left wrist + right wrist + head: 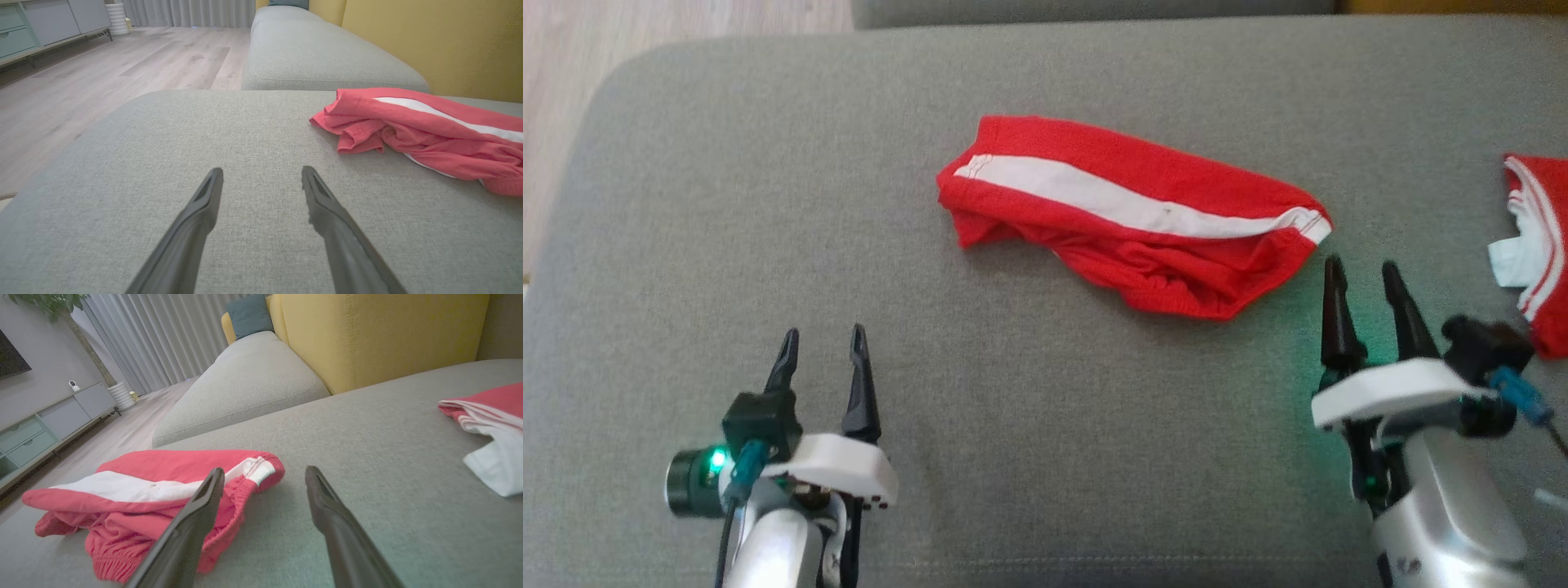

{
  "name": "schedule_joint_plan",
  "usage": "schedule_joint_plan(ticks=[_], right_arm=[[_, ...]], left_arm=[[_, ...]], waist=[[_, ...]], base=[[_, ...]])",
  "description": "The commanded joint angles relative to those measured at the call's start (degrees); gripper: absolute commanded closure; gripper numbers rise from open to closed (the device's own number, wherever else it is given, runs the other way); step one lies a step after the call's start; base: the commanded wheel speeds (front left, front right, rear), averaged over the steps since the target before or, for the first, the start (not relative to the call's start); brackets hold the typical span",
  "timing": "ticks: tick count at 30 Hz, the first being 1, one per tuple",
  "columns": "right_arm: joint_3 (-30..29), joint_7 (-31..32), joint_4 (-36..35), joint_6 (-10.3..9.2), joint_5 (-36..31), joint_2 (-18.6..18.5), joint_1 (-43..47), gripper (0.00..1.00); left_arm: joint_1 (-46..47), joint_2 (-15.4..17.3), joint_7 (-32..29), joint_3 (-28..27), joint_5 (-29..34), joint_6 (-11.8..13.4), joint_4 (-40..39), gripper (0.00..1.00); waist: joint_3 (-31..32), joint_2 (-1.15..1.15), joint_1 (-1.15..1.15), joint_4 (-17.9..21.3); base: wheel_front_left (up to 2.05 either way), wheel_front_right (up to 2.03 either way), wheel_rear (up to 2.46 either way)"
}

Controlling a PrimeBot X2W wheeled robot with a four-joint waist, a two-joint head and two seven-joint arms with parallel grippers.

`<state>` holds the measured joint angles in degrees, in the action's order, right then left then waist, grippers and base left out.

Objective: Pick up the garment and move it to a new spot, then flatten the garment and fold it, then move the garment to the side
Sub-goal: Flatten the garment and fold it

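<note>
The garment, red with thin white stripe trim and white lining, lies at the right edge of the head view; it also shows at the right of the right wrist view. Crumpled on the middle of the grey cushion is a second red piece with a broad white band and an elastic hem. My right gripper stands open just below that piece's right end, holding nothing. My left gripper is open over bare cushion, well to the lower left.
The grey sofa cushion rounds off at the left, with wooden floor beyond it. A second grey seat and a yellow backrest lie past the far edge.
</note>
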<state>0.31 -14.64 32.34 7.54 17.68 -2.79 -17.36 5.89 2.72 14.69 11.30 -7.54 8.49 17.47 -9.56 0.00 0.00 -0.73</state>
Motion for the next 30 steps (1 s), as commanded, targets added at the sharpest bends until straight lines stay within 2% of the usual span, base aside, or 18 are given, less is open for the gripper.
schedule_joint_plan(ticks=[1,17,19,21,22,23,25,30], right_arm=[[1.5,-0.4,-1.3,-0.05,0.6,-0.1,-2.4,0.00],[2.9,-0.4,4.1,-0.05,14.4,-0.1,-8.8,0.00],[3.3,-0.4,4.0,-0.05,15.2,-0.1,-9.3,0.05],[3.8,-0.4,4.1,-0.05,16.1,-0.1,-9.6,0.14],[4.0,-0.4,4.2,-0.05,16.7,-0.1,-9.7,0.24],[4.1,-0.4,4.3,-0.05,17.2,-0.1,-9.7,0.29],[4.4,-0.4,4.6,-0.05,17.7,-0.1,-9.8,0.53],[4.2,-0.4,5.4,-0.05,19.0,-0.1,-9.8,0.55]], left_arm=[[2.4,0.2,0.3,-1.3,0.6,-0.1,-1.9,0.00],[4.6,0.2,0.3,0.5,1.0,-1.0,-2.0,0.00],[4.7,0.2,0.3,0.8,1.0,-1.0,-2.0,0.00],[4.9,0.2,0.3,1.0,0.9,-1.0,-2.0,0.00],[4.9,0.2,0.3,1.1,0.9,-1.0,-1.9,0.00],[5.0,0.2,0.3,1.2,0.9,-1.0,-1.9,0.00],[5.1,0.2,0.3,1.4,0.8,-0.9,-1.9,0.00],[5.2,0.2,0.3,1.5,0.6,-1.0,-1.7,0.00]], waist=[[-1.4,0.00,0.00,-0.7],[-5.9,0.00,0.00,-2.1],[-6.1,0.00,0.00,-2.1],[-6.2,0.00,0.00,-2.1],[-6.3,0.00,0.00,-2.1],[-6.3,0.00,0.00,-2.1],[-6.4,0.00,0.00,-2.2],[-6.5,0.00,0.00,-2.2]], base=[[0.00,0.00,0.00],[0.00,0.00,0.00],[0.00,0.00,0.00],[0.00,0.00,0.00],[0.00,0.00,0.00],[0.00,0.00,0.00],[0.00,0.00,0.00],[0.00,0.00,0.00]])
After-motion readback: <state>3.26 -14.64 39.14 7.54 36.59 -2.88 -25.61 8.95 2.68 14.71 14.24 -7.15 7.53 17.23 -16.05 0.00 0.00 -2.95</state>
